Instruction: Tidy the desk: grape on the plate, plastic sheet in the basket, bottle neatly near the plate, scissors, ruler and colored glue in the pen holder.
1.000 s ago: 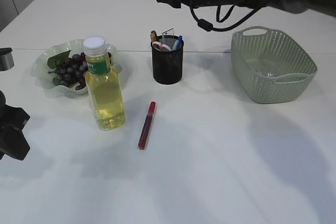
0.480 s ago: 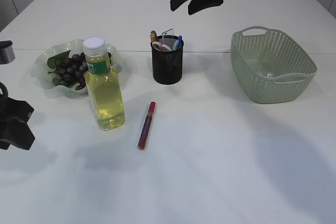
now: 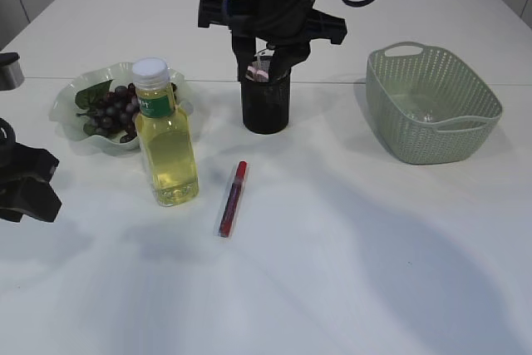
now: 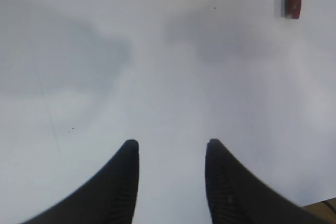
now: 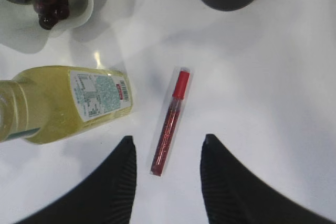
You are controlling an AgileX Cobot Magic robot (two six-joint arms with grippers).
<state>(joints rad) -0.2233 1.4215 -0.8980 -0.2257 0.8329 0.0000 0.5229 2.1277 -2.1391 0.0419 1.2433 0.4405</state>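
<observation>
One item looks left to tidy: the colored glue (image 3: 232, 199), a red tube lying flat on the table (image 3: 349, 272) just right of the bottle (image 3: 166, 135) and nearer than the pen holder (image 3: 266, 104).

Nearest of all, at the left edge, the left gripper (image 4: 170, 153) hangs low over bare table with its jaws spread and nothing between them; the glue's end shows only at the far right corner of its wrist view, well apart from it.

Farther in, the bottle stands upright just beside the plate (image 3: 71, 101), which already holds the grape (image 3: 112, 107).

Farther still, the pen holder stands with items already poking from its top, though which ones is hard to tell behind the arm. The right gripper (image 5: 165, 150) is up above it, jaws spread and empty, and its wrist view looks down with the glue lying almost centred between the two fingers.

At the far right the basket (image 3: 432, 106) appears to hold a clear sheet, though that is hard to confirm.

Judging from this, the step in hand is picking up the glue. Next, the right arm needs to descend straight onto the tube, with its fingers on either side of the narrow body, and close on it near mid-length so it can later be tipped upright into the holder.
</observation>
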